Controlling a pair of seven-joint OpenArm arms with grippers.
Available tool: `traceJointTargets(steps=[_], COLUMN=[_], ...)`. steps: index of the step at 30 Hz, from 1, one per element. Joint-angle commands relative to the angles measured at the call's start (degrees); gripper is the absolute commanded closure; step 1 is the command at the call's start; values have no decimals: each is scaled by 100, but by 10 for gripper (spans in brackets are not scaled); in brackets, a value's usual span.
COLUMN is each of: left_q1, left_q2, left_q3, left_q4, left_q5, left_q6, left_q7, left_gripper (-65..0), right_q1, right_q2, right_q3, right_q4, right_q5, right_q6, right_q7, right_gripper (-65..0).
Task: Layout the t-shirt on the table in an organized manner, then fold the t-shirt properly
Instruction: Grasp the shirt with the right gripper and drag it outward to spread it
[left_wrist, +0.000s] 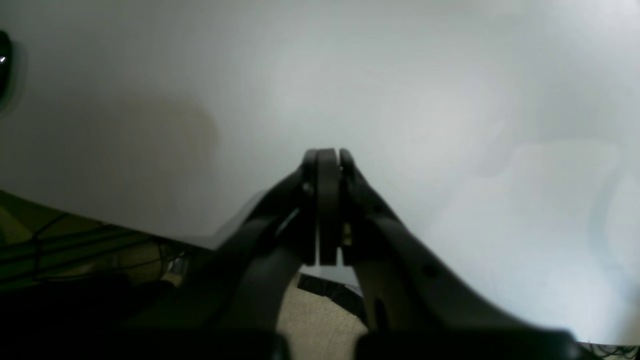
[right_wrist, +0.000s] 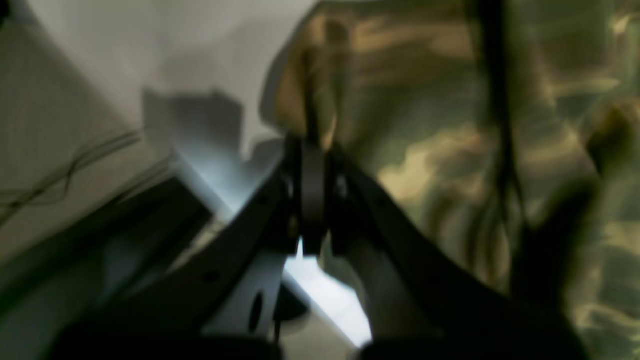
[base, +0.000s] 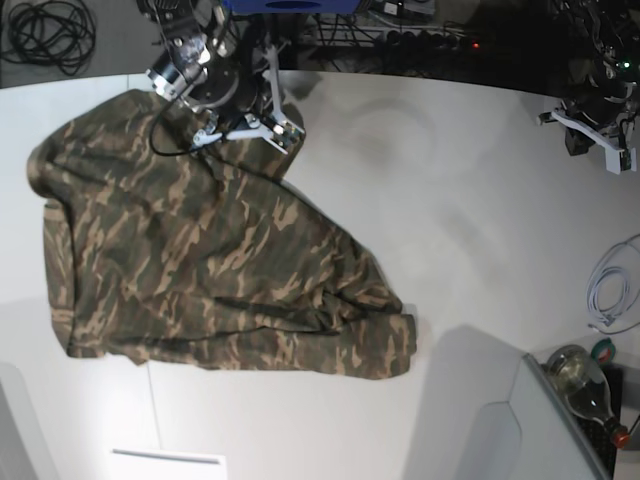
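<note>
At table's (base: 470, 230) far edge, right fingers (right_wrist: 312, 145) pinching t-shirt (base: 210, 270) border, left fingers (left_wrist: 327, 160) closed, well apart

The right arm (base: 205, 75) is black with a silvery round joint and white plates at the wrist; a thin black cable loops from it. Its gripper (right_wrist: 312, 145) has two curved black fingers (right_wrist: 250, 220) with small round holes, and a flat black pad between. The left gripper (left_wrist: 327, 157) is alike: matte black curved fingers (left_wrist: 395, 225). The left arm (base: 595, 125) shows white brackets on black.
</note>
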Motion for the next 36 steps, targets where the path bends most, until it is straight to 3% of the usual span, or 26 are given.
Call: traceJointTargets(steps=[1, 8, 15, 17, 22, 25, 27, 30, 32, 34, 36], left_q1=[5, -4, -145, -180, -197, -215, -215, -285, -276, -268, -268], left_q2=[-90, -90, -90, -108, -126, -126, -126, -126, -134, -134, -134], left_q3=[8, 869, 1098, 1089, 1080, 1080, 1080, 1080, 1080, 1072, 869], left_q4=[99, 90, 29, -42, -68, -68, -68, -68, -68, -77, -121], left_q5=[-50, 3, 3, 3, 3, 3, 3, 3, 3, 3, 3], left_q6=[-9, -9, 0, 0, 0, 0, 0, 9, 9, 9, 9], left_q7=[-90, -90, -90, -90, -90, -90, -90, -90, -90, -90, -90], left_gripper=[0, 0, 0, 0, 0, 0, 0, 0, 0, 0, 0], right_q1=[-69, -676, -500, -315, 660, 1496, 2067, 2595, 2489, 1979, 1373], right_q2=[72, 476, 485, 485, 511, 520, 661, 942, 968, 960, 960], right_q3=[-10, 218, 1616, 2143, 3735, 4095, 4148, 3919, 3787, 3524, 2838], right_q4=[440, 1776, 1802, 1794, 1345, 396, -378, -1169, -870, -184, 405], right_q5=[55, 73, 73, 266, 1427, 1471, 1462, 1462, 1462, 1471, 1471], right_q6=[-4, -4, -4, -4, -4, -4, -4, -4, -4, 4, 4], right_q7=[165, -134, -108, -108, -160, -160, -398, -1163, -1171, -723, -73], right_gripper=[0, 0, 0, 0, 0, 0, -53, -308, -423, -405, -387])
